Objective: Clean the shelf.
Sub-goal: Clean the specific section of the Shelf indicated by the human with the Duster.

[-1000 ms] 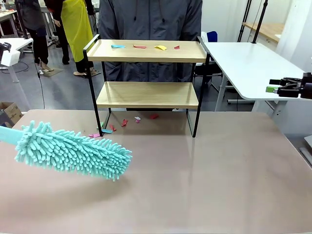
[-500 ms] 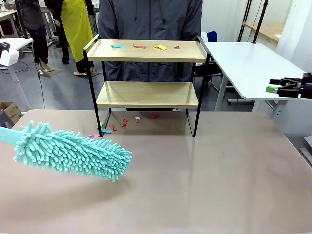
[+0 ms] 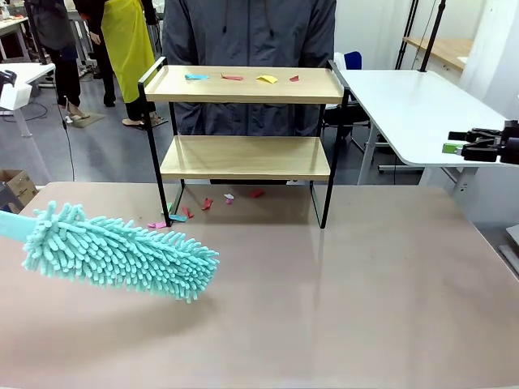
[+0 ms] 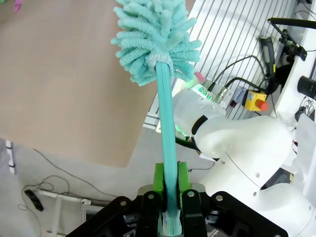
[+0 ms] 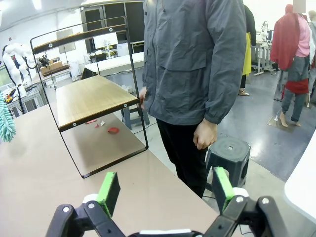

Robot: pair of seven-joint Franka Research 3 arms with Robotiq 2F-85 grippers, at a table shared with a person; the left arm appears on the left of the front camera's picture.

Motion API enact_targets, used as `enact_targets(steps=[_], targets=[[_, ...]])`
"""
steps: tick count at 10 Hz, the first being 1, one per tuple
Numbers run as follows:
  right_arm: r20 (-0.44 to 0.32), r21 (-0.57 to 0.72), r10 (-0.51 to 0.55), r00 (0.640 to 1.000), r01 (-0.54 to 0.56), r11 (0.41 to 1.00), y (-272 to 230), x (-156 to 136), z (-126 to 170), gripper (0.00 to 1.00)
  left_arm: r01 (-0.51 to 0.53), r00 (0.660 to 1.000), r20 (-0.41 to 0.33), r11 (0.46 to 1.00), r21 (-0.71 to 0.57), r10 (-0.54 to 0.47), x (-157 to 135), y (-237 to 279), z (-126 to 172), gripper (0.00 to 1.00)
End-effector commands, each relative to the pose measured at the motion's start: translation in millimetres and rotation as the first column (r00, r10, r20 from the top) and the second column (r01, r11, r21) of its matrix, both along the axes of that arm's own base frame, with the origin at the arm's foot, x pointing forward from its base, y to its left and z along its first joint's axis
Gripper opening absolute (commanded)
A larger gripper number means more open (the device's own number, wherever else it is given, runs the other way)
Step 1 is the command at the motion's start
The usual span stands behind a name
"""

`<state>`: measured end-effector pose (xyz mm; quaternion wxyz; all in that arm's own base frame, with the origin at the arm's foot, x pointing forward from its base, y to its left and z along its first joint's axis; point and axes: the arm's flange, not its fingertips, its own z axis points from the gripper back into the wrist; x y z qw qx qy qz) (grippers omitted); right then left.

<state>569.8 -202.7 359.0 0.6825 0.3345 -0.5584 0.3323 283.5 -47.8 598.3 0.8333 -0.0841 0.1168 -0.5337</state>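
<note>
The shelf stands at the table's far middle, with two light wooden boards in a thin black frame. Small paper scraps in blue, red and yellow lie on its top board. The lower board is bare. More scraps lie on the table under it, near the left legs. A teal fluffy duster hovers low over the table's left, its head pointing right. My left gripper is shut on the duster's handle. My right gripper is open and holds nothing, off the table's right edge, well away from the shelf.
A person in a grey jacket stands right behind the shelf, hands hanging by their sides. A white side table stands at the right and a black stool by the person. The brown tabletop lies bare in front.
</note>
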Motion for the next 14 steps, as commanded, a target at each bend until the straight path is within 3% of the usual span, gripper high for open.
enact_targets(steps=[1,14], targets=[[0.002,-0.005,-0.003,1.000,0.003,1.000,2.6,0.9,1.9,1.00,0.001,1.000,-0.003,1.000,0.000,-0.001,-3.6,1.3,1.8,0.13],[0.002,-0.005,-0.003,1.000,0.003,1.000,2.6,0.9,1.9,1.00,0.001,1.000,-0.003,1.000,0.000,-0.001,-3.6,1.3,1.8,0.13]])
